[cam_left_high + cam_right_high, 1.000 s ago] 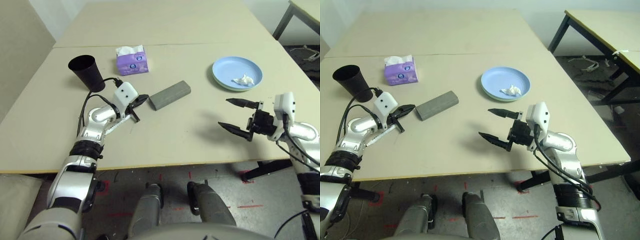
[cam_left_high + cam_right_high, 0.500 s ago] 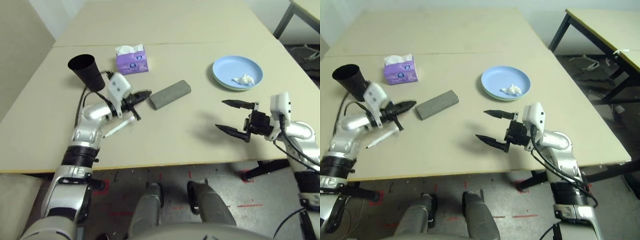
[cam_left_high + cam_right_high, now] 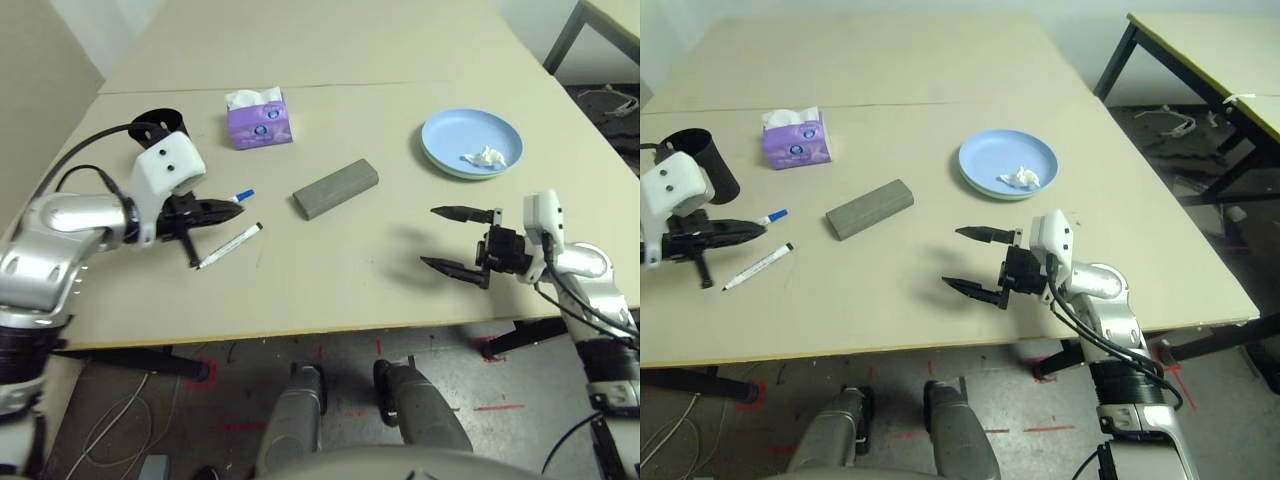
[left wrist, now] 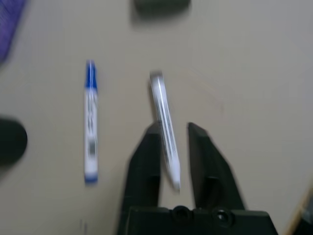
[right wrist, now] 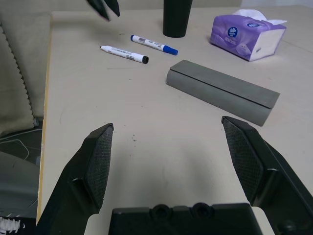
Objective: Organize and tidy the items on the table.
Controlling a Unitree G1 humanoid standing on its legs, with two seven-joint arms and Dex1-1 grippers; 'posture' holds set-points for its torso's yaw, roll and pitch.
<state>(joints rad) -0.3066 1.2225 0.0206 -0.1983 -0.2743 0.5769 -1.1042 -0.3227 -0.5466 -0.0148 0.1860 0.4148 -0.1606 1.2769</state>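
Silver forearms reach in from both sides: we see the left gripper [image 3: 215, 210] raised above the bench [image 3: 400, 40] near its left edge, pointing right and downward, its jaws a little apart with nothing between them; the black-capped marker [image 3: 230, 245] lies flat on the bench just below it, and the blue-capped marker [image 3: 771, 216] lies beside that, nearer the black cup [image 3: 706, 166]. The right gripper [image 3: 450, 240] hangs level over the near right part of the bench, pointing left, jaws spread wide and empty. The blue plate [image 3: 440, 135] at the far right carries the tissue wad [image 3: 484, 157]. The grey case [image 3: 335, 188] lies closed mid-bench, and a purple tissue pack [image 3: 258, 118] sits beyond it.
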